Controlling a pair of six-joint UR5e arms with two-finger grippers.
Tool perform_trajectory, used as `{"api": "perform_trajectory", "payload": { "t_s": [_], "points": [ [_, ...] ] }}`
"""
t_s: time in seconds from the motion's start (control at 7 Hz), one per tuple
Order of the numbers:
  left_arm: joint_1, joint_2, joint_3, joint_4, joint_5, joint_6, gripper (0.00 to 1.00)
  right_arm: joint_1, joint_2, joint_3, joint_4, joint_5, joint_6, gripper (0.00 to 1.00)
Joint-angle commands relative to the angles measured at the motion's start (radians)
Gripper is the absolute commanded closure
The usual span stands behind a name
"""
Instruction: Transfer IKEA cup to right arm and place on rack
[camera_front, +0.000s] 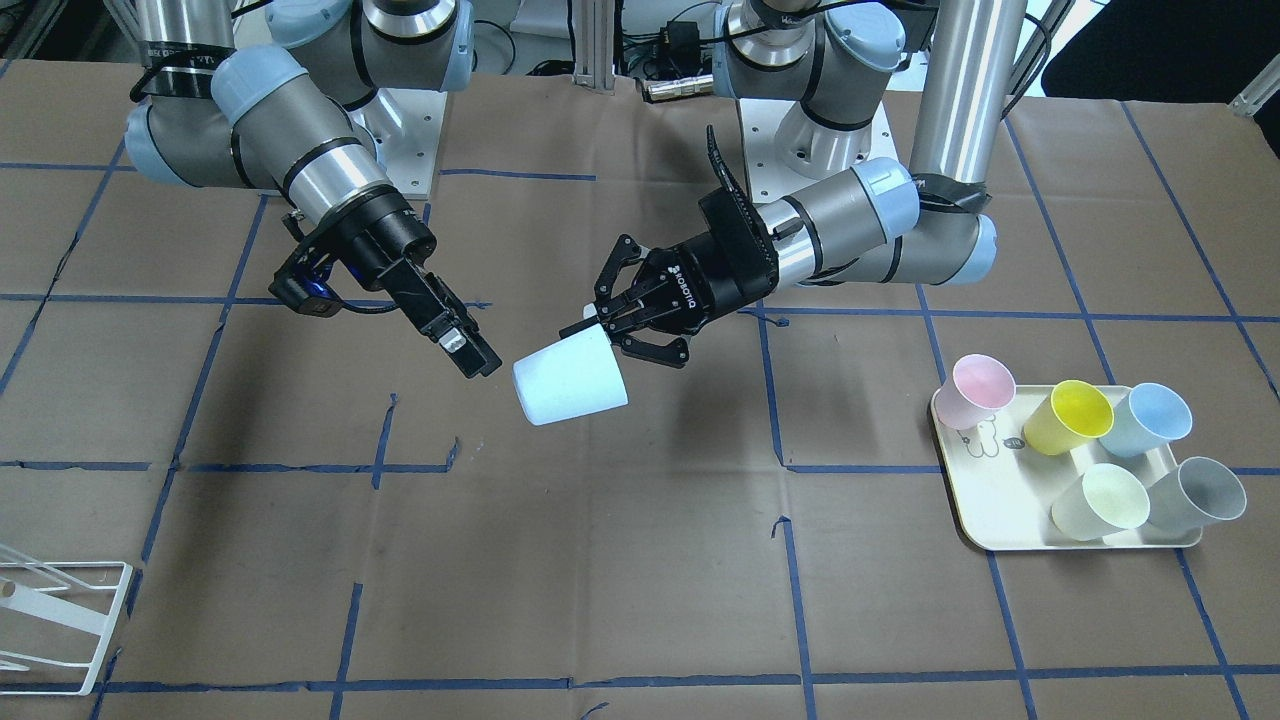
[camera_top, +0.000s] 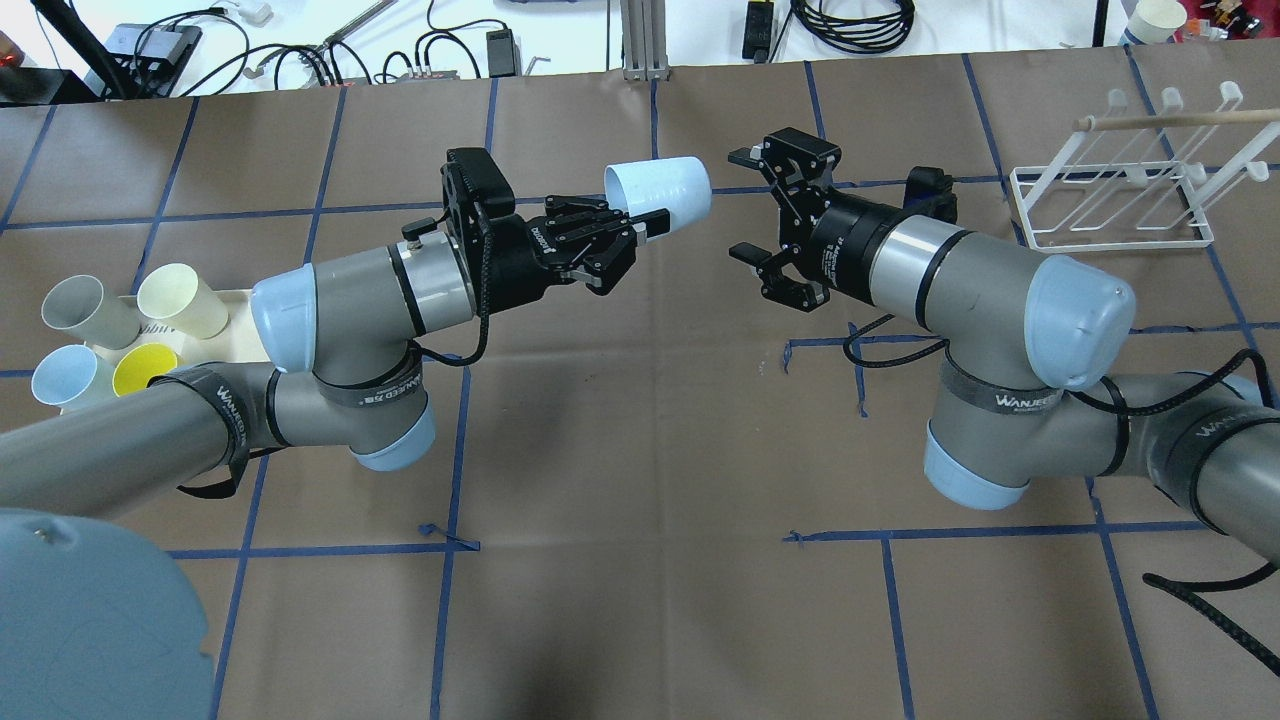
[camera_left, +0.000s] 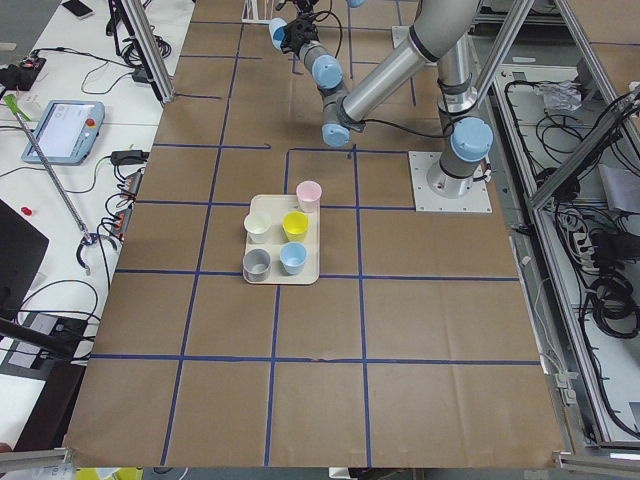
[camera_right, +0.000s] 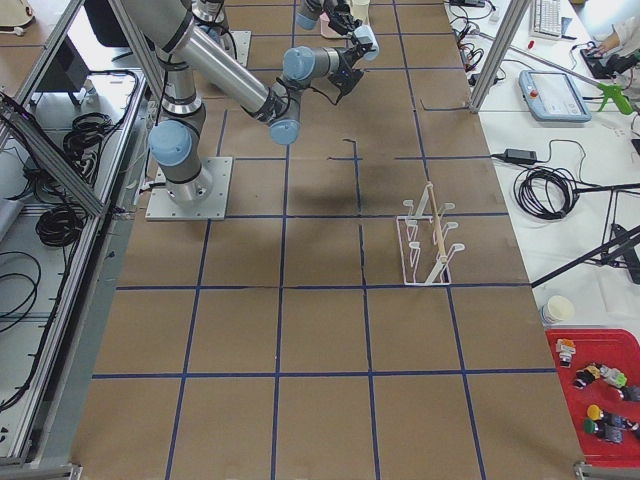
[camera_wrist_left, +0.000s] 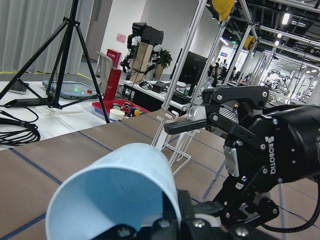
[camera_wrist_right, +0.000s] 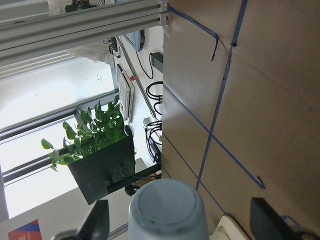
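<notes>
A pale blue cup (camera_top: 660, 188) hangs on its side above the table, held at its rim by my left gripper (camera_top: 640, 215), which is shut on it. Its base points at my right gripper (camera_top: 742, 203), which is open, empty and a short gap away. In the front view the cup (camera_front: 570, 385) lies between the left gripper (camera_front: 600, 330) and the right gripper (camera_front: 470, 350). The right wrist view shows the cup's base (camera_wrist_right: 167, 207) between the open fingers (camera_wrist_right: 97, 222). The white wire rack (camera_top: 1110, 205) stands in front of the right arm, and it also shows in the front view (camera_front: 60, 625).
A cream tray (camera_front: 1000, 500) by the left arm holds several cups: pink (camera_front: 975, 390), yellow (camera_front: 1070, 415), blue (camera_front: 1150, 420), pale green (camera_front: 1100, 500), grey (camera_front: 1195, 495). Brown paper with blue tape lines covers the table. Cables lie along its far edge (camera_top: 850, 20).
</notes>
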Motion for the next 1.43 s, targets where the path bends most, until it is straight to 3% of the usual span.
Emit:
{"api": "perform_trajectory", "payload": {
  "t_s": [0.0, 1.29],
  "points": [
    [0.000, 0.000, 0.000, 0.000, 0.000, 0.000, 1.00, 0.015, 0.019, 0.000, -0.063, 0.000, 0.018, 0.02],
    [-0.002, 0.013, 0.000, 0.002, 0.000, -0.011, 1.00, 0.124, 0.073, -0.078, -0.054, -0.167, 0.019, 0.03]
  ]
}}
